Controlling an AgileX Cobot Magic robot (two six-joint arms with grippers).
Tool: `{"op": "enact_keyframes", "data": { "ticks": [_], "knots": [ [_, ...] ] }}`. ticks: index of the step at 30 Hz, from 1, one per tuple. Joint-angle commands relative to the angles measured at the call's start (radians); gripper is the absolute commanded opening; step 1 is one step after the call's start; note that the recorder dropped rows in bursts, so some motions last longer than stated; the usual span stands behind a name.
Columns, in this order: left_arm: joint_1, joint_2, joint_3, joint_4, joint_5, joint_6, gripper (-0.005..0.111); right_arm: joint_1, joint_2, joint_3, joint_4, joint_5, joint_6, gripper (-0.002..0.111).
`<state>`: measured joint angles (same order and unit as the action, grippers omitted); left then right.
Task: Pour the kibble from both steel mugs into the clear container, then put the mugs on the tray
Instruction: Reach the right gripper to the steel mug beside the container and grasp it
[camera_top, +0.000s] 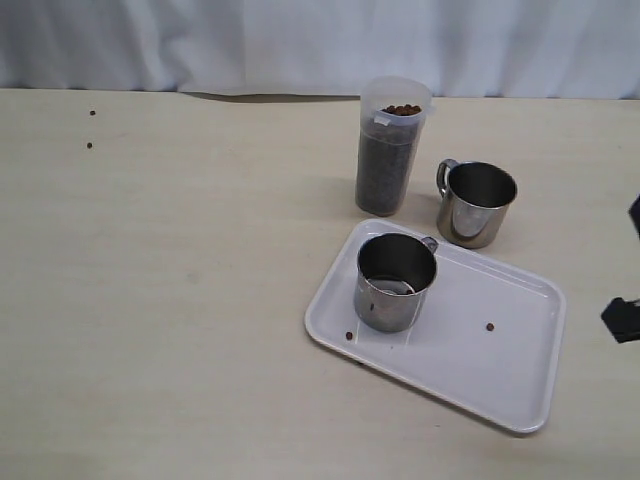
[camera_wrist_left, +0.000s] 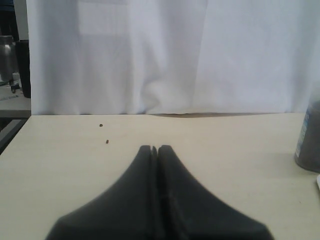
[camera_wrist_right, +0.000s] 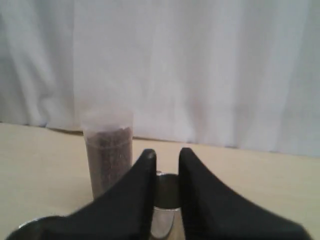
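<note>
Container (camera_top: 392, 150): upright on the tabletop (camera_top: 180, 300), just behind the back edge of the tray (camera_top: 480, 370). It is filled with kibble (camera_top: 385, 170) almost to the rim, and a few brown pellets show at the very top.

Near mug (camera_top: 394, 280): upright on the tray, in its left part close to the back-left corner. The handle points away toward the far mug, and the inside shows bare steel.

Far mug (camera_top: 477, 203): upright on the tabletop, off the tray. It is just beyond the tray's back edge and near the container on its right. The handle is turned toward the container.

Loose pellets: one on the tray (camera_top: 349, 336) at its left edge beside the near mug, another (camera_top: 490, 327) on the bare right part of the tray. Two stray pellets (camera_top: 89, 146) lie far left on the tabletop, well apart from everything else; they also show ahead of the left tool (camera_wrist_left: 154, 148).

Left tool: fingers pressed together, nothing between them, well above bare tabletop.

Right tool (camera_wrist_right: 166, 152): fingers a narrow gap apart, gripping nothing. A strip of steel mug shows beyond the gap, with the container farther back. In the exterior view only a dark piece of this tool shows at the right edge, clear of the tray.

White curtain (camera_top: 300, 40) behind the tabletop.
</note>
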<state>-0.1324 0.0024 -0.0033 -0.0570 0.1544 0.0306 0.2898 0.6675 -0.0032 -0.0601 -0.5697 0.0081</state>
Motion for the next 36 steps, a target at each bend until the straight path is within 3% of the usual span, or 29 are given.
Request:
{"op": "enact_keyframes", "data": {
  "ticks": [1,2,4,6,17,36],
  "knots": [
    [-0.005,-0.002,0.003,-0.005,-0.011,-0.005,0.0,0.003,0.329,0.003,-0.007,-0.198,0.003,0.054],
    [-0.005,-0.002,0.003,-0.005,-0.011,-0.005,0.0,0.003,0.452,-0.036,0.017,-0.229,0.003,0.083],
    [-0.005,-0.002,0.003,-0.005,-0.011,-0.005,0.0,0.003,0.6,-0.099,0.029,-0.239,0.0,0.111],
    [-0.005,-0.002,0.003,-0.005,-0.011,-0.005,0.0,0.003,0.727,-0.162,0.029,-0.259,-0.075,0.11],
    [-0.005,-0.002,0.003,-0.005,-0.011,-0.005,0.0,0.003,1.15,-0.463,0.019,-0.296,-0.078,0.11],
    [-0.005,-0.002,0.003,-0.007,-0.011,-0.005,0.0,0.003,1.371,-0.66,0.029,-0.291,-0.114,0.11]
  ]
}}
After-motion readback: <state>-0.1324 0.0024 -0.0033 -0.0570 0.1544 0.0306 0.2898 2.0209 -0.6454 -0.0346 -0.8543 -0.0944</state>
